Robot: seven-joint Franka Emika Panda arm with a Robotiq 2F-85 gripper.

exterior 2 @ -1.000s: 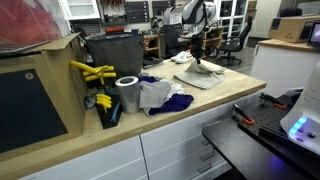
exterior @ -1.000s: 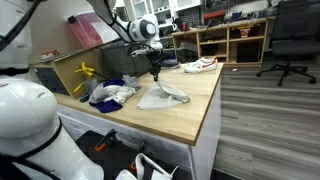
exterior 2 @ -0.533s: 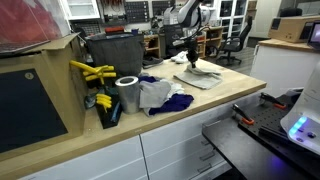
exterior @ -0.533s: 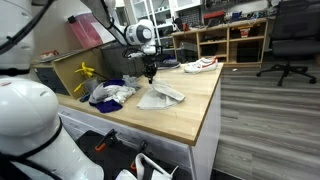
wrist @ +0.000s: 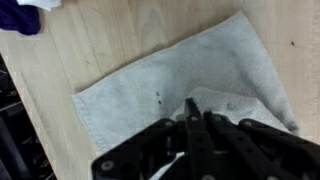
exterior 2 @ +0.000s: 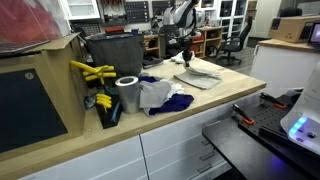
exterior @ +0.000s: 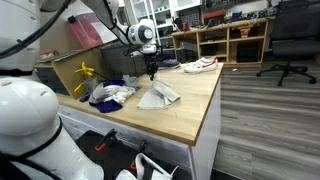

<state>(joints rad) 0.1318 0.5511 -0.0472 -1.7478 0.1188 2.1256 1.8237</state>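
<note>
Ext. view, counter-end side: gripper [exterior: 151, 72] hangs tip-down over far edge of grey cloth [exterior: 160, 96], which lies on the wood counter [exterior: 185, 115] near its middle. Rag pile [exterior: 108, 93] sits beside it toward the boxes; a shoe [exterior: 200, 65] rests at the far end. Vs. a sec ago, the gripper has slid a bit toward the rag side. The thick flap on the cloth's near-right side now lies lower and flatter.

Ext. view, along the counter: gripper [exterior 2: 184, 60] is above the cloth's [exterior 2: 203, 77] far-left corner and has drifted steadily left over the last sec. Cloth body stays put; only its outline shifts. Metal roll [exterior 2: 127, 95] and blue/white rags [exterior 2: 160, 96] lie well apart from it, nearer the camera, and haven't moved.

Wrist view: jaws pressed together, tips low over a raised fold of the cloth [wrist: 150, 80]. Some fabric is nipped between them. Rest of the cloth lies spread flat on the counter [wrist: 90, 40], w/ a blue rag [wrist: 30, 15] at the top corner.

Read: flap changes shape as the arm shifts, so the gripper acts on that fold, not just passing over it. The cloth is being rearranged in place, not carried off the counter.
</note>
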